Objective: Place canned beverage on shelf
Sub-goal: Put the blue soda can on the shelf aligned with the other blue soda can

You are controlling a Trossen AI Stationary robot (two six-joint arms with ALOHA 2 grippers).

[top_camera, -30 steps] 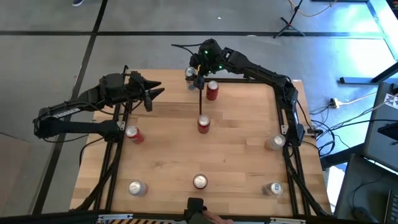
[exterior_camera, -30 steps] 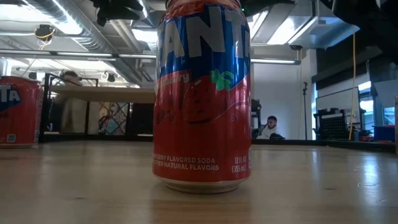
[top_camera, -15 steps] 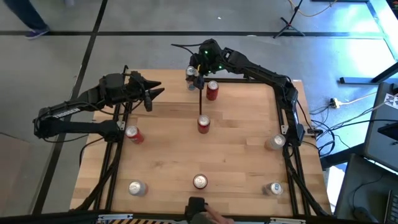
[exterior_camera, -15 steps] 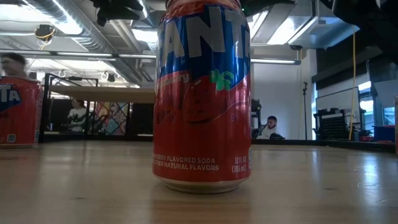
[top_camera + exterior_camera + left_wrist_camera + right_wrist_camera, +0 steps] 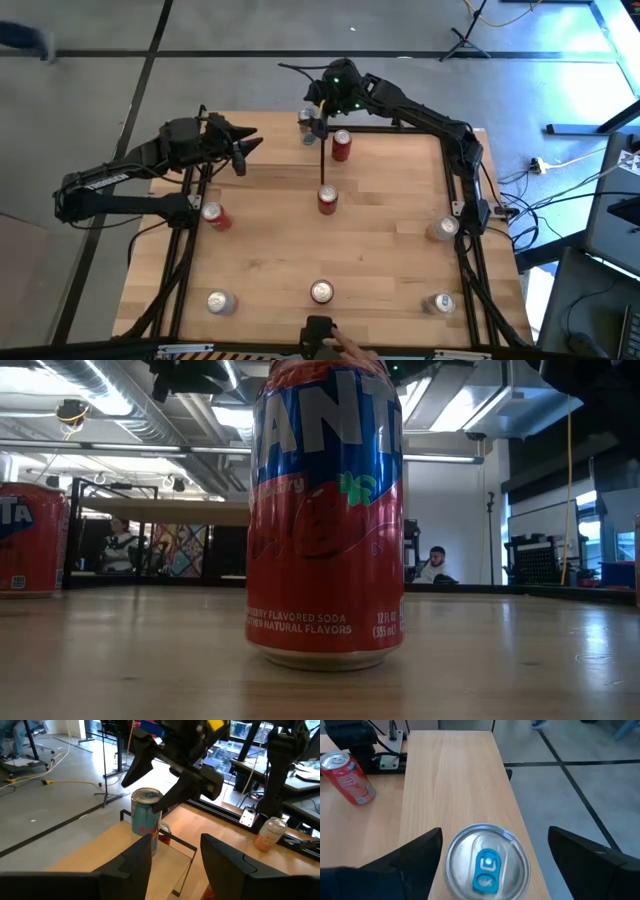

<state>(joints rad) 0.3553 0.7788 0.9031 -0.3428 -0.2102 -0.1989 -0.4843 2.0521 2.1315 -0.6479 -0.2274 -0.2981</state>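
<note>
A blue-and-silver can stands upright on its base at one end of the shelf's light-wood board. From above, its silver top with a blue tab shows on the same board. My right gripper is open just above the can. Its two fingers stand on either side of the can's top with a gap on each side and touch nothing. In the high view this gripper is at the table's far edge, over the can. My left gripper waits open and empty at the far left.
Red cans and silver cans stand spread over the tabletop. One red can fills the middle of the low view. The shelf's thin black end frame shows near the middle. People sit in the room beyond.
</note>
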